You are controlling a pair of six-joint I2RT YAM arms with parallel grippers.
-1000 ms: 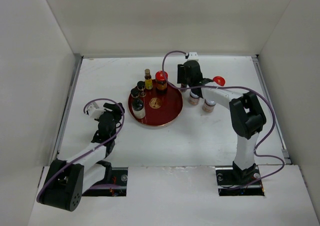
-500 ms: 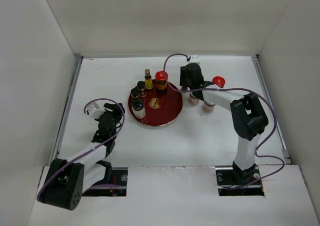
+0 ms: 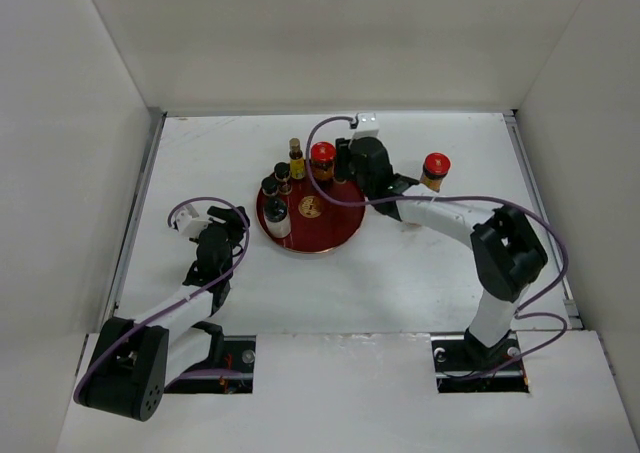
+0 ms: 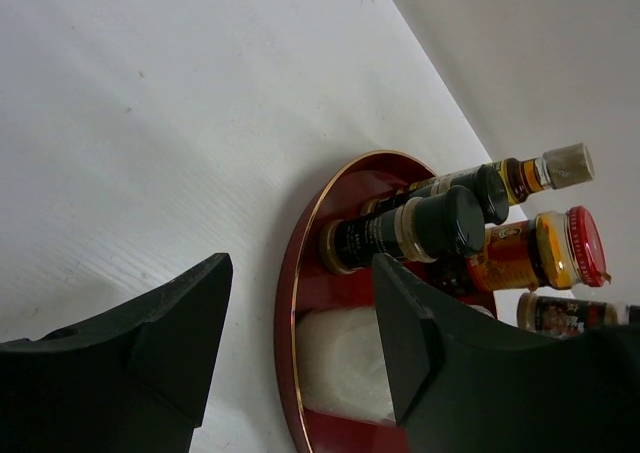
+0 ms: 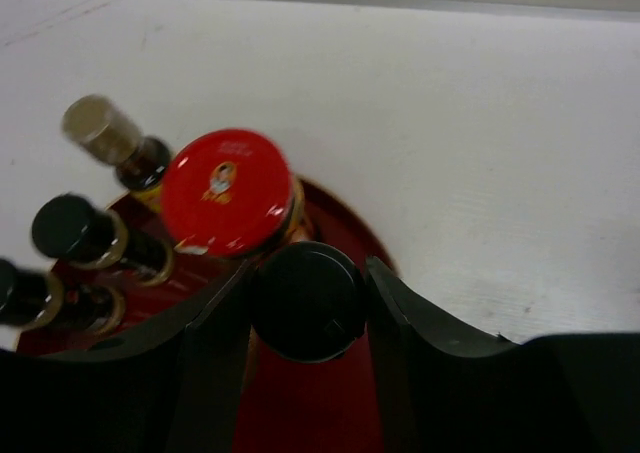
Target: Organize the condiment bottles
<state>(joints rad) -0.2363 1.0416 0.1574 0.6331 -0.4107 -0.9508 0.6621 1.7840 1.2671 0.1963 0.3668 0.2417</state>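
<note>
The dark-red tray [image 3: 335, 223] holds a yellow-labelled bottle [image 3: 296, 160], a red-lidded jar [image 3: 322, 159], two black-capped bottles [image 3: 282, 176] and a white-bodied jar [image 3: 278, 219]. My right gripper [image 3: 346, 169] is shut on a black-capped bottle [image 5: 307, 300] and holds it over the tray's back right edge, next to the red-lidded jar [image 5: 228, 191]. A second red-lidded jar [image 3: 434, 170] stands on the table to the right. My left gripper [image 3: 222, 235] is open and empty, left of the tray [image 4: 292, 303], facing the black-capped bottles [image 4: 400, 235] and the white-bodied jar [image 4: 350, 363].
The right arm [image 3: 440, 213] lies across the table right of the tray and hides what stands behind it. White walls close in the table on the left, back and right. A purple cable [image 3: 320, 138] loops above the tray's back.
My right gripper has moved left from the jars on the table to the tray's back right edge, carrying the black-capped bottle. The left arm has not moved.
</note>
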